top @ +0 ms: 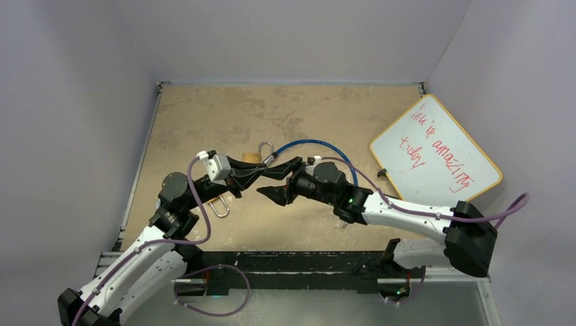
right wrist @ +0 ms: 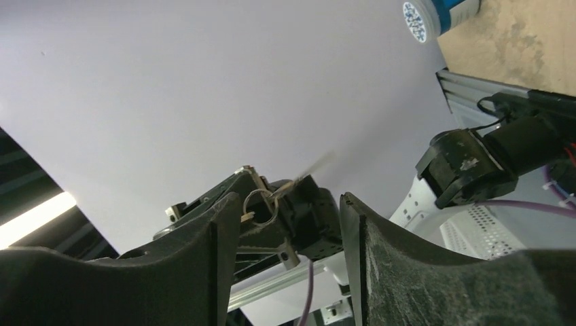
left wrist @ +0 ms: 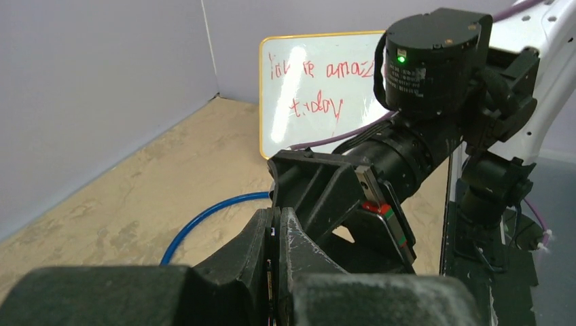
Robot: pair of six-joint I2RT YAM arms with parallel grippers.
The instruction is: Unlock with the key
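Not unlocked yet, by the look of it. Found padlock (top: 257, 156) flat on table (top: 204, 115), at 12 o'clock of both grippers, brass body w/ shackle pointing to 1 o'clock, tied to blue cable (top: 319, 144); can't tell if shackle is latched. Found key (right wrist: 299, 178) w/ its ring pinched in left gripper (left wrist: 276, 234), fingers closed tight on it, blade blurred and sticking out past tips, raised off the table. Seeing right gripper (right wrist: 289, 210) spread wide, nothing held, facing L tips head-on from 3 o'clock, looks set up for a handover or regrip (guess). Left to do: line up key, insert in lock, turn, pop shackle. Also noting silver loop (top: 219, 207) on table at 7 o'clock of lock, unclear what it is. Re room: plenty of bare table toward 12 and 10 o'clock; walls on three sides, well apart from lock; whiteboard (top: 435, 153) leaning at 3 o'clock, cable arcing toward it, so watch R wrist snagging cable. Tight spot only between the two grippers, nearly touching.
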